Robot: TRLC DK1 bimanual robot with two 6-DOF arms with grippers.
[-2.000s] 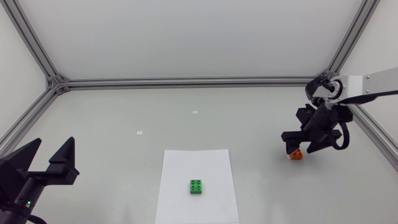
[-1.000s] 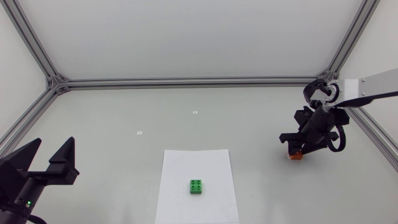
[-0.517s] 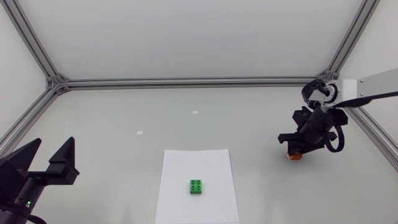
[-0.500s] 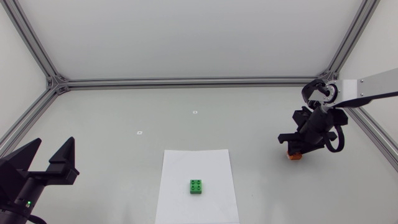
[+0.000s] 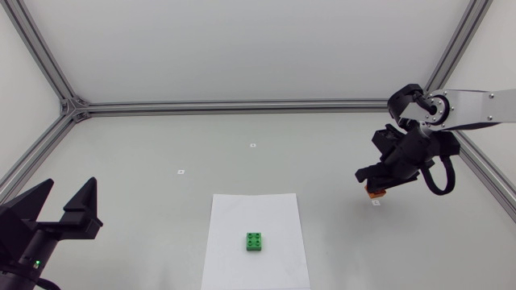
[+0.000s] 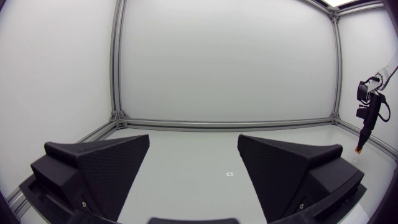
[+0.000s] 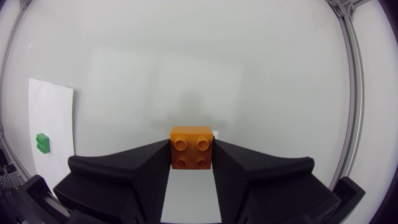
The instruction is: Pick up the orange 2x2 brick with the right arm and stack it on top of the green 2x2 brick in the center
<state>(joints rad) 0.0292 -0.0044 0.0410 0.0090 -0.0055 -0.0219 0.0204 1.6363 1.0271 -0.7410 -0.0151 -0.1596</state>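
Grey table [image 5: 161,161], white sheet [image 5: 242,213] at centre; right gripper [image 7: 192,165] clamped on orange brick [image 7: 192,146], now lifted off the table versus half a second back; pick done, carry to green brick [image 5: 255,241] remains; left gripper [image 6: 193,165] parted, idle.

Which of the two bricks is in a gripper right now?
The orange brick, clamped in the right gripper; the green brick sits alone on the white paper.

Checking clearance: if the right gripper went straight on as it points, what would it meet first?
The right gripper, shut on the orange brick, would likely meet bare table first; nothing else shows in that line, though depth is unclear.
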